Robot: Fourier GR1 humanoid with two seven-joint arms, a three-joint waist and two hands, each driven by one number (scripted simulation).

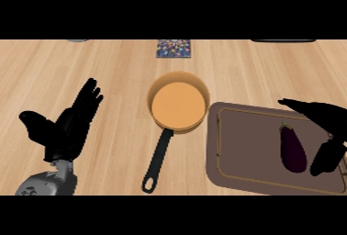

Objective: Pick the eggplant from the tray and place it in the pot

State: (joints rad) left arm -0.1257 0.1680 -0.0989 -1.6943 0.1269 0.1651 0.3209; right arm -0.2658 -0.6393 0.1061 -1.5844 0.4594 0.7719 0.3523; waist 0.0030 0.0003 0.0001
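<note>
A dark purple eggplant [293, 149] lies lengthwise on the right part of the brown tray [244, 151]. My right hand [325, 124] hovers over the tray's right side, fingers spread and arched just right of the eggplant, not closed on it. The orange pot [178, 102] with a long black handle [156, 161] sits at the middle of the counter, left of the tray. My left hand [68, 121] rests open at the left, fingers pointing up, away from both objects.
A patterned square item [174, 48] lies at the counter's far edge behind the pot. A grey object [78, 40] and a dark object [283, 40] peek in at the top edge. Bare wood lies between the left hand and the pot.
</note>
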